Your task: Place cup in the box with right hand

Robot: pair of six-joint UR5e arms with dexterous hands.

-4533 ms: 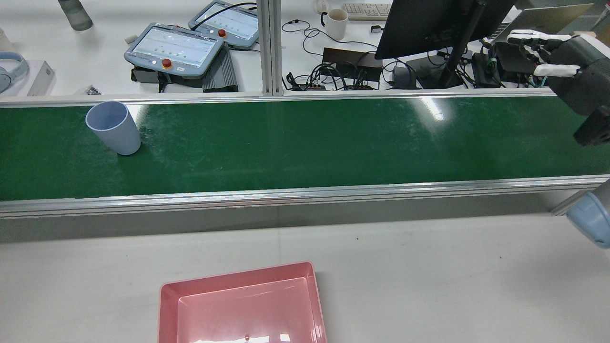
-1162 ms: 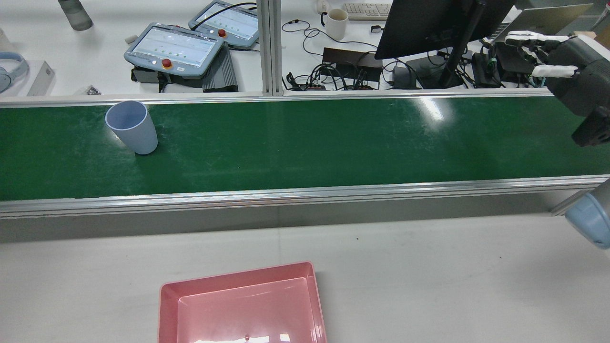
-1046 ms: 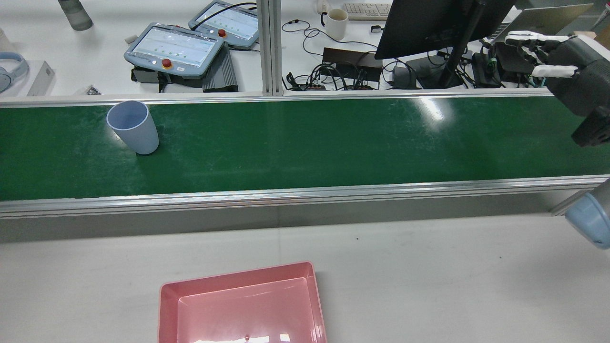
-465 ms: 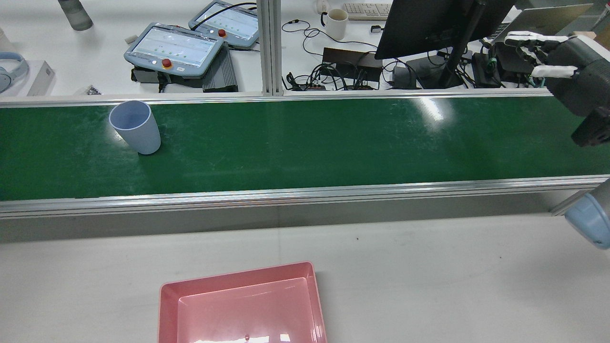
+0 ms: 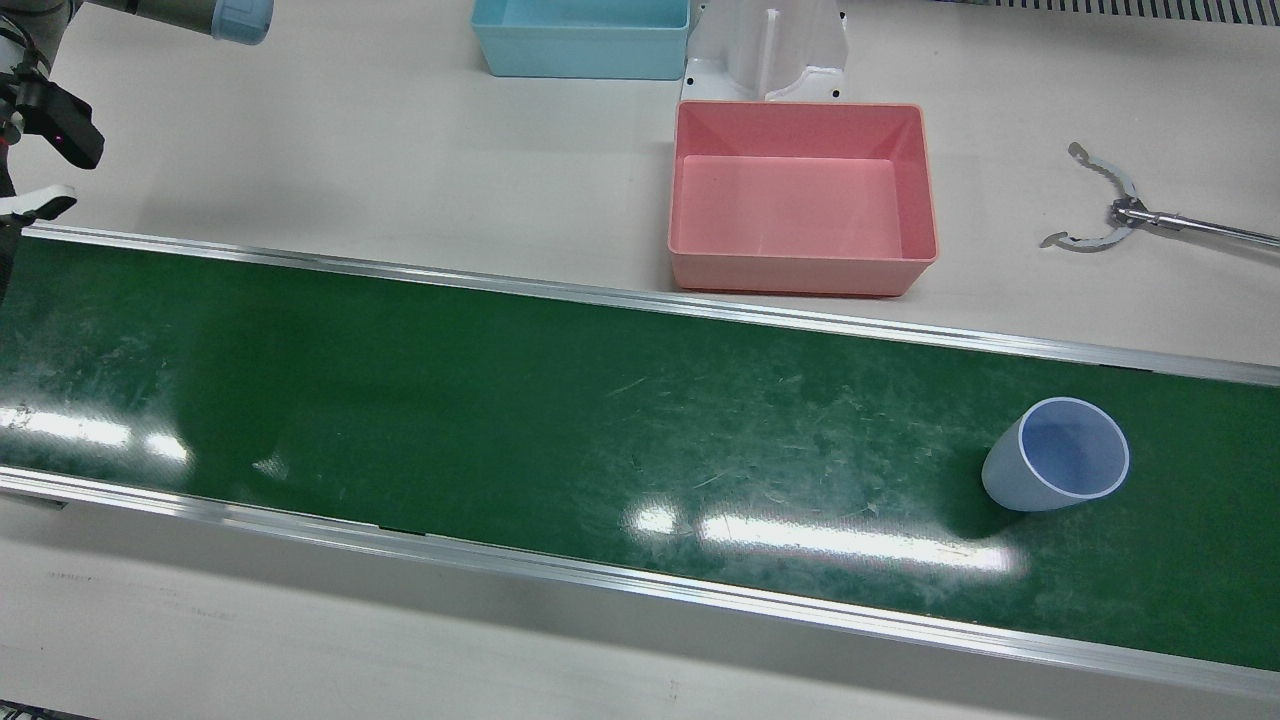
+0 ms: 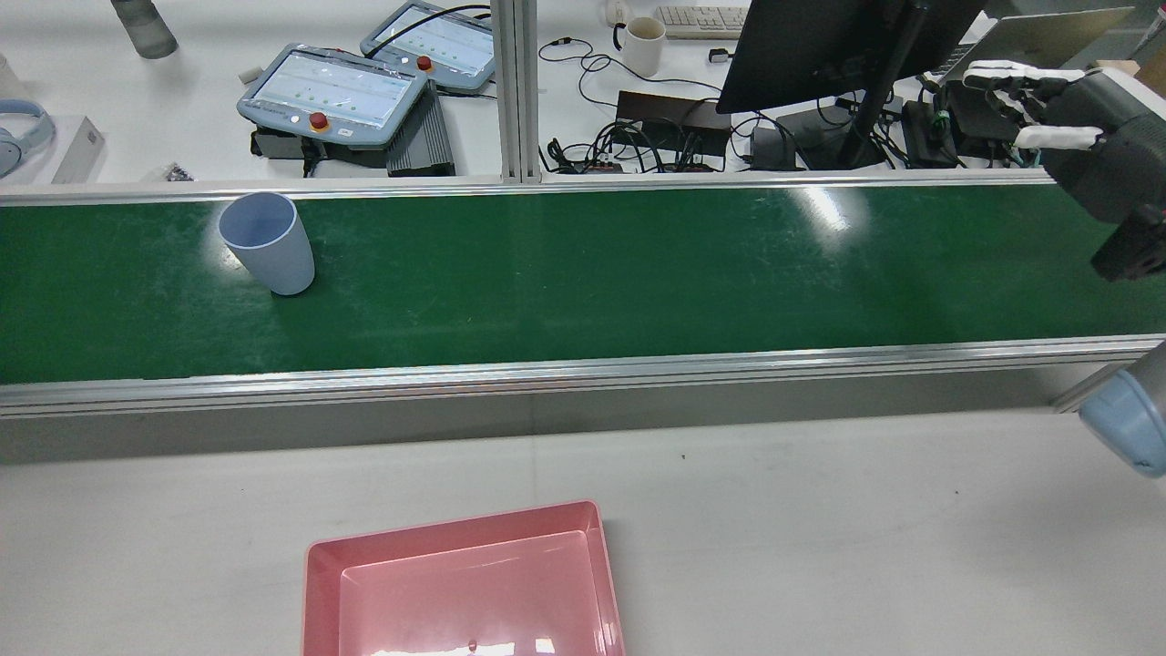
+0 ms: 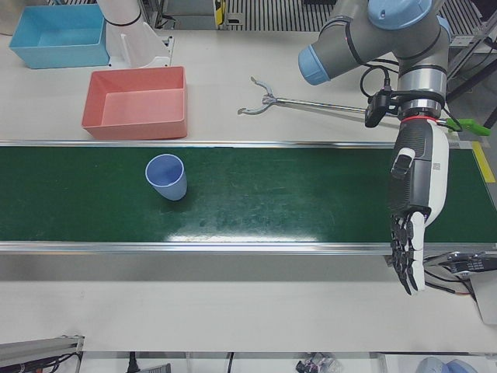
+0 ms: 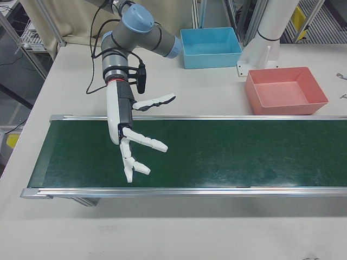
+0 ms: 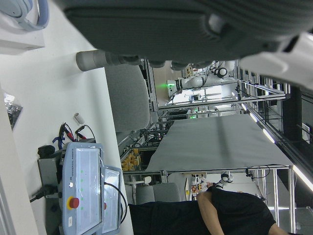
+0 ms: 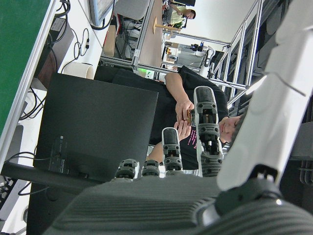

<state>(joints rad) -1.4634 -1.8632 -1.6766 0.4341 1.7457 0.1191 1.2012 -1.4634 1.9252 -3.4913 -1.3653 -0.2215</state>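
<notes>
The cup [image 6: 268,242] stands upright, mouth up, on the green conveyor belt [image 6: 583,273], well down toward the end on the robot's left and about midway between the belt's two rails. The right hand [image 8: 133,138] hangs over the opposite end of the belt, fingers [image 8: 145,142] spread wide and holding nothing, so cup and hand sit well apart with the whole run of green between them. The left hand [image 7: 415,200] points nearly level over its own end of the belt, fingers [image 7: 407,260] straight and close together, empty as well, and by the task it has no part here. The pink box [image 5: 803,195] waits on the counter [image 5: 350,150] just beside the belt's rail on the robot's side, about midway along, open and empty. To my eye the step is the wait, the right hand holding still while the belt brings the cup toward it; then the hand wants to come in low and from the side, keep that wide spread until the cup's wall sits between thumb and fingers, then close around the middle of the body, not the rim. The cup tapers and looks light, so a nudge could tip it over. Lift straight up first to clear the rail, then carry it across to the box.
</notes>
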